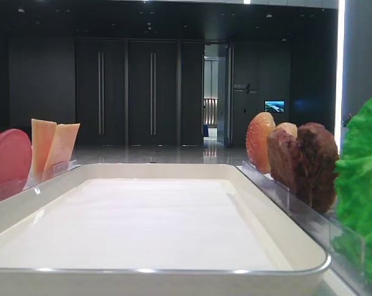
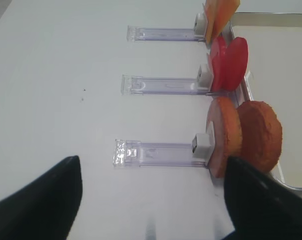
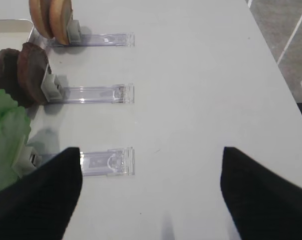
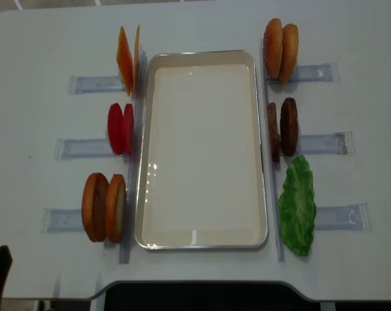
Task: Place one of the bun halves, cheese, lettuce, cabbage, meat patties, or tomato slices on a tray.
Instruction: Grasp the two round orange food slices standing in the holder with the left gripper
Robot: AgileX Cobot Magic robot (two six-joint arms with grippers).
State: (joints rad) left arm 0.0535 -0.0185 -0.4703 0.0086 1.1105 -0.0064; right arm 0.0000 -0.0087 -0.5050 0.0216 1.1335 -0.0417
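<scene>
White table (image 4: 201,26), unlabelled tray (image 4: 263,162); both grippers' fingers (image 2: 40,200) (image 3: 261,195) wide apart.

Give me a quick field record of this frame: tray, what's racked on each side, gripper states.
tray: white tray, centre of table, nothing on it
left of tray, far to near: cheese, tomato slices, bun halves
right of tray, far to near: second bun pair, meat patties, lettuce
storage: items stand on edge in clear racks
left gripper: open, holding nothing, over bare table beside the near rack
right gripper: open, holding nothing, near the lettuce rack
task progress: nothing placed yet
</scene>
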